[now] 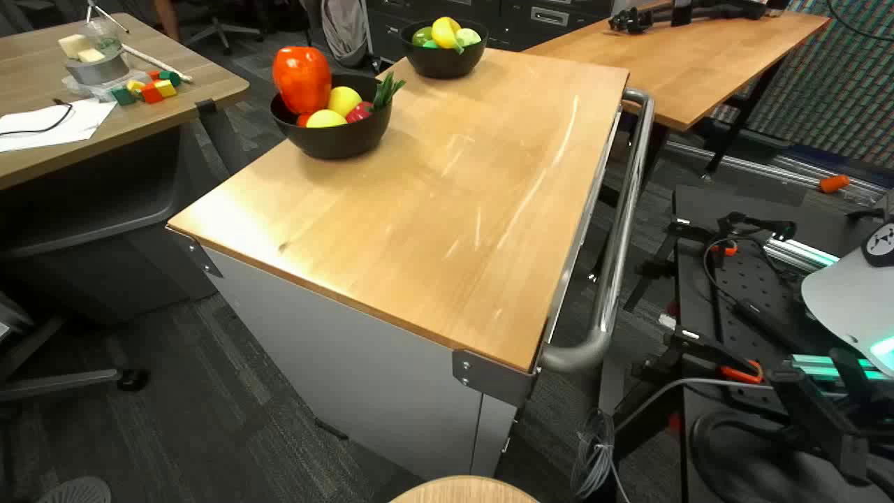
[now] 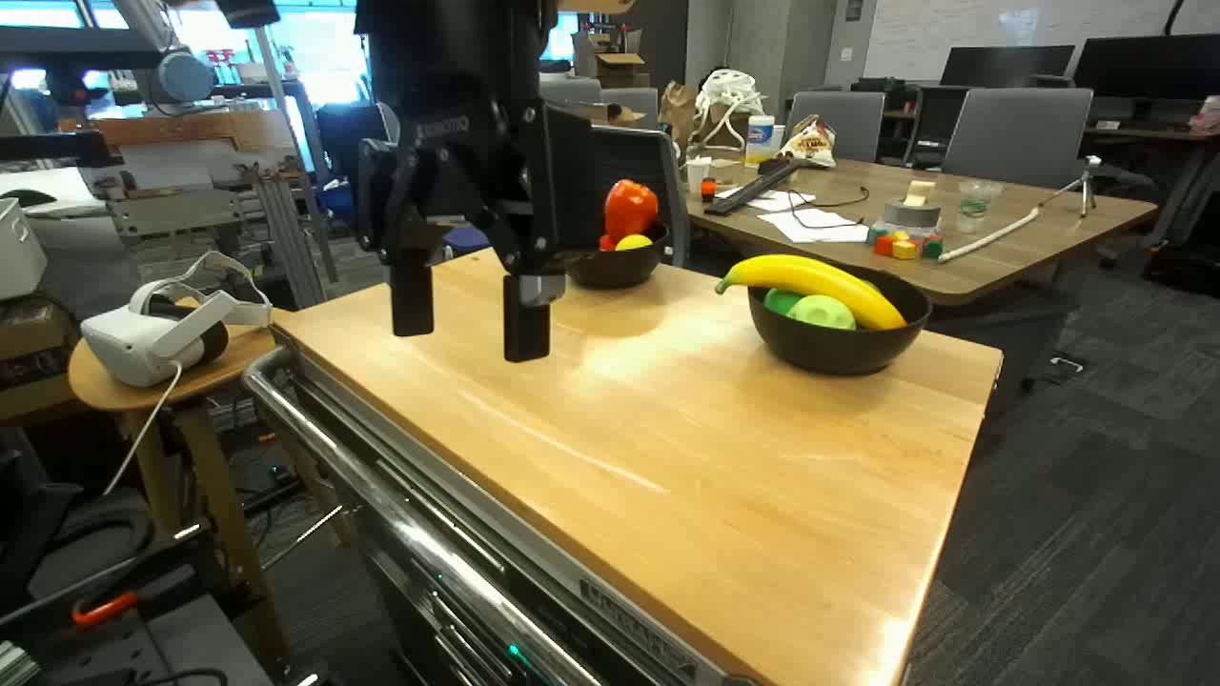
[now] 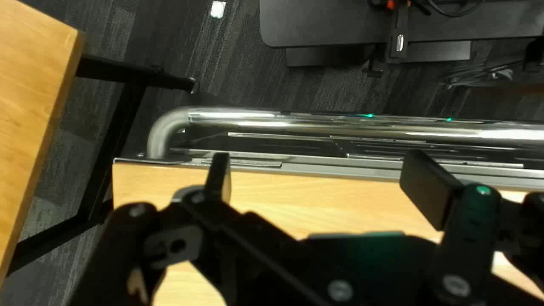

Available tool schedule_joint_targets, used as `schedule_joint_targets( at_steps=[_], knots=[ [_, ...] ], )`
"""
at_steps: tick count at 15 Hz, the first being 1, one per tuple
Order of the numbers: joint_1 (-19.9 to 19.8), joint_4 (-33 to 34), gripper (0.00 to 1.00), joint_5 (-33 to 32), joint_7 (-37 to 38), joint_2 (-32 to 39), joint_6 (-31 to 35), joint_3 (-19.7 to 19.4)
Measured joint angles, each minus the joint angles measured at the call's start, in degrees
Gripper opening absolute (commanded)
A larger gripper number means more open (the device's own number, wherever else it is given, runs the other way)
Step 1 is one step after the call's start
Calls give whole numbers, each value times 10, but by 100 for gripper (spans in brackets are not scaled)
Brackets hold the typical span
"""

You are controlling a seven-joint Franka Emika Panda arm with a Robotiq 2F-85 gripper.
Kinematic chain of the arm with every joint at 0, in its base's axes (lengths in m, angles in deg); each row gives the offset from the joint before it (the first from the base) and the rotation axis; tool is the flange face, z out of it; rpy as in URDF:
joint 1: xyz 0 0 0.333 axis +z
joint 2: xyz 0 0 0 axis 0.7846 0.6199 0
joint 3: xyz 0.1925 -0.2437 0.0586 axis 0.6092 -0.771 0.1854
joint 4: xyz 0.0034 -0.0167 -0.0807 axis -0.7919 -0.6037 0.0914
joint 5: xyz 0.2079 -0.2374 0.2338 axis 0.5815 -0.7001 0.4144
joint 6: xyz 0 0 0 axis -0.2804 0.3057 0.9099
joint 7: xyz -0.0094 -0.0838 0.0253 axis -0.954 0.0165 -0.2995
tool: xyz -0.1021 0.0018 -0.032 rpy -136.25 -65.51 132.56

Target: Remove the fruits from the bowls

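Red pepper (image 1: 302,78) stands tallest in a black bowl (image 1: 342,142), along with two yellow balls (image 1: 344,100), a dark red fruit (image 1: 360,112) whose green stem (image 1: 385,92) pokes over the rim, and another red piece (image 1: 302,120) mostly hidden. Banana (image 2: 824,281) lies across the other black bowl (image 2: 839,353), stem end past the rim, with a pale green ball (image 2: 822,312) and a darker green piece (image 2: 782,301) under it. Both bowls upright on the wooden surface (image 2: 667,410), well apart, all that fruit inside them.

Hand (image 2: 470,329) has its fingers (image 2: 527,319) spread wide, clear gap between, hanging above the surface near the edge with the metal rail (image 3: 340,123), away from both bowls. Wrist view looks past the fingers onto that edge and rail.

In an exterior view: white headset (image 2: 157,338) on a round stool (image 2: 100,379) near the surface. Neighbouring brown surface (image 2: 1048,240), in both exterior views: coloured blocks (image 2: 901,246), white papers (image 2: 810,226), grey roll (image 2: 912,215), small tripod (image 2: 1089,191).
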State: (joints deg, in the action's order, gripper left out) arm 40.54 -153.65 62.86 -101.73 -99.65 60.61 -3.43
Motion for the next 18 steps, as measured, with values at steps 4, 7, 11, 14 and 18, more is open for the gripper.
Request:
schedule_joint_targets(
  at_steps=[4, 7, 11, 14, 18],
  knots=[
    [0, 7, 100, 0, 0, 0, 1, 0],
    [0, 7, 100, 0, 0, 0, 1, 0],
    [13, 6, 100, -28, -20, -10, 4, 8],
    [43, 7, 100, -33, -60, -46, -3, 27],
    [95, 16, 100, -33, -92, -74, 15, 54]
  ],
)
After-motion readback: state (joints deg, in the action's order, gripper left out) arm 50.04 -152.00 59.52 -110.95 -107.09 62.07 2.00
